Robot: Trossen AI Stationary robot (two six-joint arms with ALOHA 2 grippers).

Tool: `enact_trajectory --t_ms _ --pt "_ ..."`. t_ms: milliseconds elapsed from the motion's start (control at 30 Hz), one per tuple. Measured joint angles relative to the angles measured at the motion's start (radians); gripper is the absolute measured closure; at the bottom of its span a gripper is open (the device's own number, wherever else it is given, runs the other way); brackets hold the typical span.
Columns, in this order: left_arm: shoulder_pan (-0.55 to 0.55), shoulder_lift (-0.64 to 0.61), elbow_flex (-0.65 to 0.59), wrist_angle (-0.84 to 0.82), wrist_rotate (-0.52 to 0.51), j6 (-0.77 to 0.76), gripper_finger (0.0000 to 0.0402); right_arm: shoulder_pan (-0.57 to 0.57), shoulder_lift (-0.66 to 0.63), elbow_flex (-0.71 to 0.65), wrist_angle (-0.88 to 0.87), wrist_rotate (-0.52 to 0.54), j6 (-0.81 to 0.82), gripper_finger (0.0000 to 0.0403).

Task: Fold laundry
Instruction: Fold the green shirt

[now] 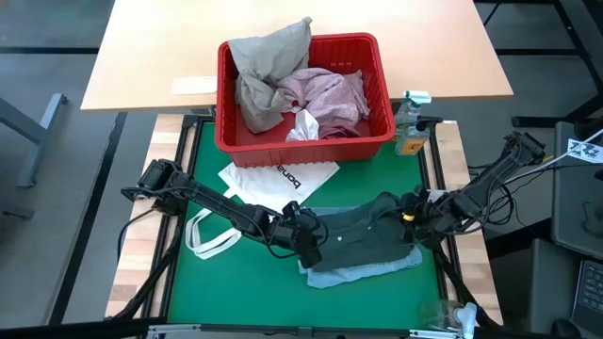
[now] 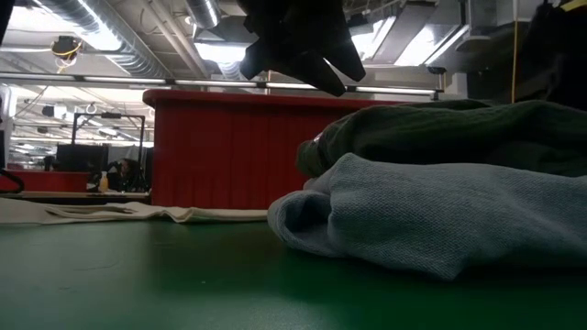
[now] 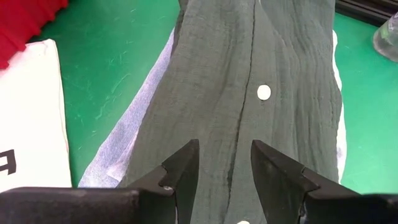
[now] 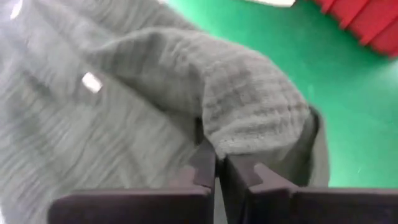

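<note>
Two pincers worked on one dark grey-green shirt (image 1: 363,240), which lay spread over a light blue garment (image 1: 377,270) on the green mat near the counter's front edge, right of centre. The right pincer (image 4: 219,163) had its fingers pressed together on a raised fold of the shirt's cloth at that garment's right end. The left pincer (image 3: 224,163) hovered over the shirt's button placket at its left end, fingers apart and holding nothing.

To do this fold well, I judged the right pincer should lift only the top layer and carry it level across, so the blue garment beneath is not dragged along. The left one would do best to press or pinch the opposite edge to keep the shirt from sliding.

Counted: one red basket (image 1: 304,137) at the mat's back edge, holding one beige-khaki garment (image 1: 264,71), one mottled pink garment (image 1: 330,94) and one small white piece (image 1: 303,127); one white tote bag (image 1: 268,184) beside the left arm; one bottle (image 1: 410,127) by the basket's right corner.
</note>
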Motion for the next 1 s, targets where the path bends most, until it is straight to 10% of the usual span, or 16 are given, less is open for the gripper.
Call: enact_trajectory --t_ms 1000 --pt "-0.087 0.06 -0.001 0.073 0.011 -0.012 0.0262 0.0 0.005 0.158 -0.345 -0.267 0.266 0.037"
